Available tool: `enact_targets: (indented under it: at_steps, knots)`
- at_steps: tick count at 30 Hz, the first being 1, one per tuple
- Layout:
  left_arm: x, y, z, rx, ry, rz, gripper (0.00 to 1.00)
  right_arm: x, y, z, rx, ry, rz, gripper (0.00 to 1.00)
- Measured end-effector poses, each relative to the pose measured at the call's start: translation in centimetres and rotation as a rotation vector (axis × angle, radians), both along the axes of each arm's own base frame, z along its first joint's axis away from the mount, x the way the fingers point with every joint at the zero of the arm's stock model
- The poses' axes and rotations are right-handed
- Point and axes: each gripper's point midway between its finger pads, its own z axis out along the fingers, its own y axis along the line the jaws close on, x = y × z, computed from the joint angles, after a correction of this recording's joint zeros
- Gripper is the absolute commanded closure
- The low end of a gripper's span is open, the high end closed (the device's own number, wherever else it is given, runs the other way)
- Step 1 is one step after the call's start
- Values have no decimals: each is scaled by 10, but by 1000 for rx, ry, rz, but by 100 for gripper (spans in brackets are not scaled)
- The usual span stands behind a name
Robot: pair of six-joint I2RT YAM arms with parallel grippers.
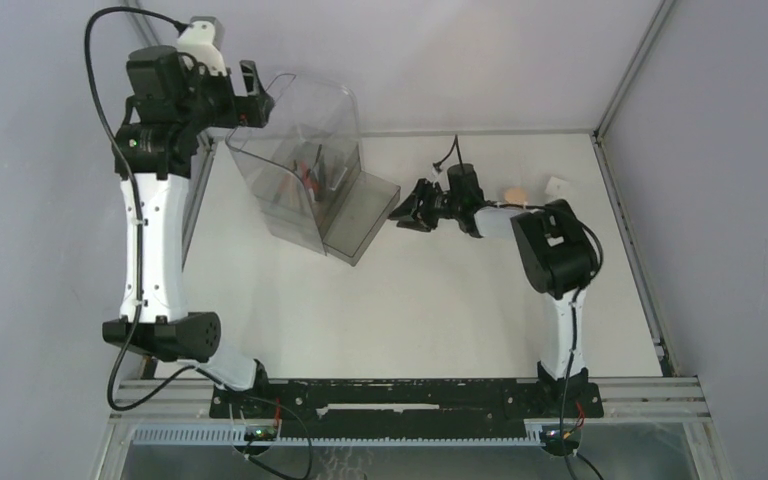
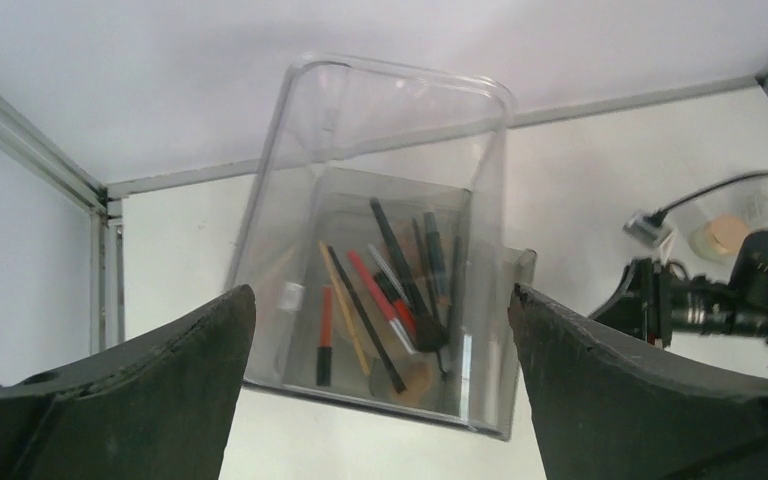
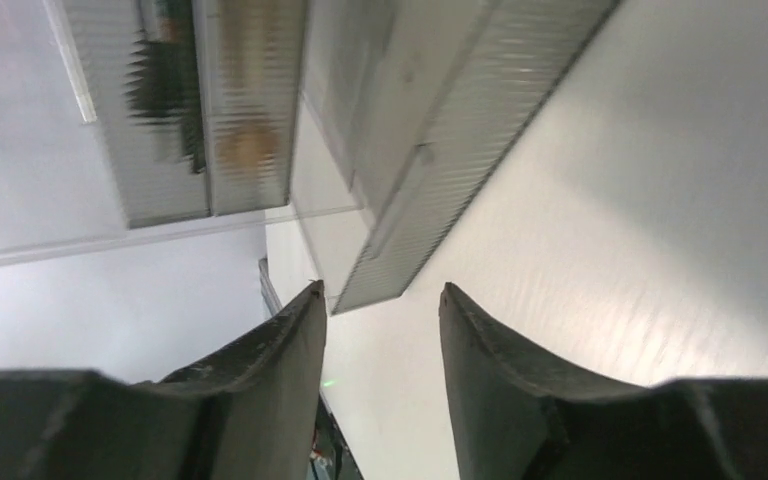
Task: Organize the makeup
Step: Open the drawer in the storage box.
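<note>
Makeup (image 2: 385, 300): brushes and pencils lay loose in the tall well of the clear box (image 2: 400, 100).
Strays: peach disc (image 1: 513, 196) and white bit (image 1: 557, 185) sat on the desk (image 1: 410, 320).
Left tool (image 2: 380, 292): released, spread wide above the box.
Right tool (image 3: 382, 287): released, empty, near the box's low step.
Risk: a nudge there could shove the box and spill the brushes.

Robot lab cell: white table (image 1: 410, 300), aluminium-framed grey walls (image 1: 480, 60).

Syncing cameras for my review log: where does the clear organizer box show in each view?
Top external: clear organizer box, upper left of centre.
Left wrist: centre, brushes inside.
Right wrist: top centre, blurred and ribbed.
Shared landmark: white table.
</note>
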Motion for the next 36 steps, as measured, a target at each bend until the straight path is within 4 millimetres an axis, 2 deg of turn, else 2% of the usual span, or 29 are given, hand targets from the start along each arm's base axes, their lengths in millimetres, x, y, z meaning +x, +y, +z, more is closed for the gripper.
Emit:
enact_targets:
  at_steps: [2, 5, 7, 9, 11, 14, 15, 18, 20, 24, 30, 33, 36]
  knots:
    - [-10, -16, -2, 19, 4, -6, 0, -1, -7, 22, -48, -56, -8, 32]
    - [-32, -55, -18, 39, 31, -61, 0, -8, -25, 63, -133, -184, -41, 12]
    - [-49, -87, -41, 58, 74, -114, 0, -20, -45, 90, -195, -276, -77, 4]
    - [-62, -118, -69, 88, 124, -163, 0, -34, -71, 112, -260, -351, -128, 1]
    - [-72, -152, -102, 120, 181, -203, 2, -48, -106, 129, -331, -405, -205, 0]
    - [-76, -191, -155, 174, 280, -221, 13, -62, -166, 148, -412, -443, -361, 0]
    - [-74, -201, -177, 200, 316, -213, 17, -69, -195, 152, -439, -442, -435, 0]
    - [-62, -214, -222, 248, 385, -157, 24, -91, -255, 157, -492, -431, -606, 0]
    - [-54, -220, -247, 283, 413, -114, 26, -107, -280, 158, -524, -422, -682, 0]
    - [-37, -226, -289, 335, 435, -15, 28, -127, -294, 161, -553, -423, -720, 0]
    - [-21, -222, -348, 404, 501, 93, 38, -135, -289, 148, -550, -364, -678, 0]
    - [-17, -216, -362, 399, 517, 147, 43, -136, -286, 141, -541, -338, -655, 0]
    - [-12, -211, -362, 369, 503, 208, 46, -137, -282, 141, -527, -334, -640, 0]
